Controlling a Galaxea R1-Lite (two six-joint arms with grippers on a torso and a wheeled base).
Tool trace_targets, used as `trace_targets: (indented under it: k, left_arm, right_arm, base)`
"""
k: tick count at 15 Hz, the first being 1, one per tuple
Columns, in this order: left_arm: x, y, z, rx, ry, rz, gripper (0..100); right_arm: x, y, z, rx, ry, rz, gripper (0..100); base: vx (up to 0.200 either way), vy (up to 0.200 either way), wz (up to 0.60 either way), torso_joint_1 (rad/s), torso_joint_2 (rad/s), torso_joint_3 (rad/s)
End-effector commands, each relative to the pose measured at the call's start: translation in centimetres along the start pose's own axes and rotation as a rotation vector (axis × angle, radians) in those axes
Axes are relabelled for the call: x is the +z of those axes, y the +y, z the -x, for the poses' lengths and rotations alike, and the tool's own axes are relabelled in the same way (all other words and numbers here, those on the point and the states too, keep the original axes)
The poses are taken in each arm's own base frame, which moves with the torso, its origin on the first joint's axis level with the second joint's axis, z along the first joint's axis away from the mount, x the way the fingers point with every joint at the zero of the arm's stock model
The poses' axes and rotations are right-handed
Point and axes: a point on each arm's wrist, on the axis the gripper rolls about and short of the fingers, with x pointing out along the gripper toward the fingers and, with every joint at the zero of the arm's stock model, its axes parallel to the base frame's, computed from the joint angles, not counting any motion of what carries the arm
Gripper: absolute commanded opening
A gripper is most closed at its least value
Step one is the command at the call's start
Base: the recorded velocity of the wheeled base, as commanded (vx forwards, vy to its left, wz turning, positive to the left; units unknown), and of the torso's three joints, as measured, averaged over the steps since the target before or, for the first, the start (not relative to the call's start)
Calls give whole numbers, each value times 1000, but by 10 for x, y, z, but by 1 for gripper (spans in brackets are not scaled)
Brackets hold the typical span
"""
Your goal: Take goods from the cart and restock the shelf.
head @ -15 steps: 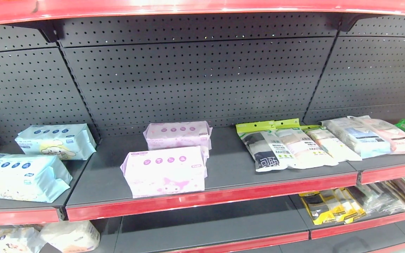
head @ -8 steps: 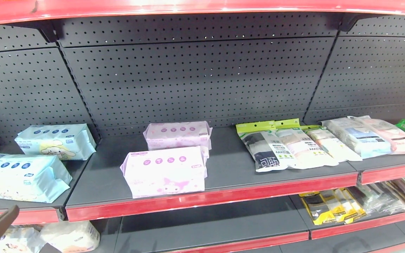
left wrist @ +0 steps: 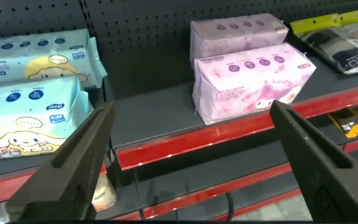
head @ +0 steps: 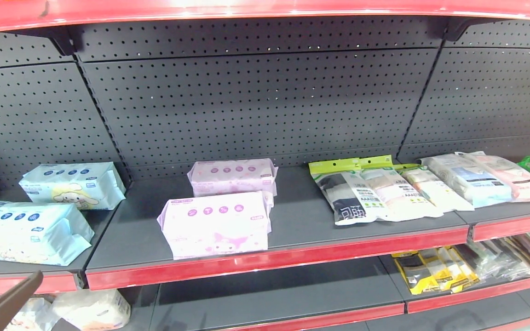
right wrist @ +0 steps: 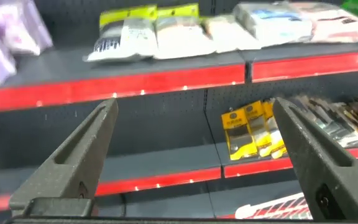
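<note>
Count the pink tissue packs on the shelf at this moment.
2. The front pink pack sits near the red edge of the shelf; the rear pink pack lies right behind it, toward the pegboard, partly covered by it. A third hidden behind them seems unlikely.

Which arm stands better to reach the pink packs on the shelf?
Probably left. The left end effector, open, faces the pink packs directly; the right end effector faces the green-topped pouches instead.
</note>
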Motion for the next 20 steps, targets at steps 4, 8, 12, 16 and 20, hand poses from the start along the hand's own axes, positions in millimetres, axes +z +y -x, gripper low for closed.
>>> trace_targets:
  k: [4, 8, 12, 16, 20]
  left_arm:
    - [-2, 0, -3, -11, 20, 7, 100]
    - [-11, 4, -22, -7, 149, 28, 100]
    - [-10, 16, -80, 24, 360, 66, 100]
    - [-15, 31, -143, 132, 451, 56, 100]
    - [-32, 36, -174, 137, 495, 64, 100]
  right_arm:
    - [-2, 0, 2, 3, -22, -4, 100]
    - [-2, 0, 2, 3, -22, -2, 100]
    - [-2, 0, 2, 3, -22, -4, 100]
    - [-2, 0, 2, 3, -22, -2, 100]
    - [-2, 0, 2, 3, -22, -4, 100]
  base:
    - [0, 0, 0, 0, 0, 0]
    - [0, 0, 0, 0, 0, 0]
    - [0, 0, 0, 0, 0, 0]
    - [0, 0, 0, 0, 0, 0]
    - [0, 0, 0, 0, 0, 0]
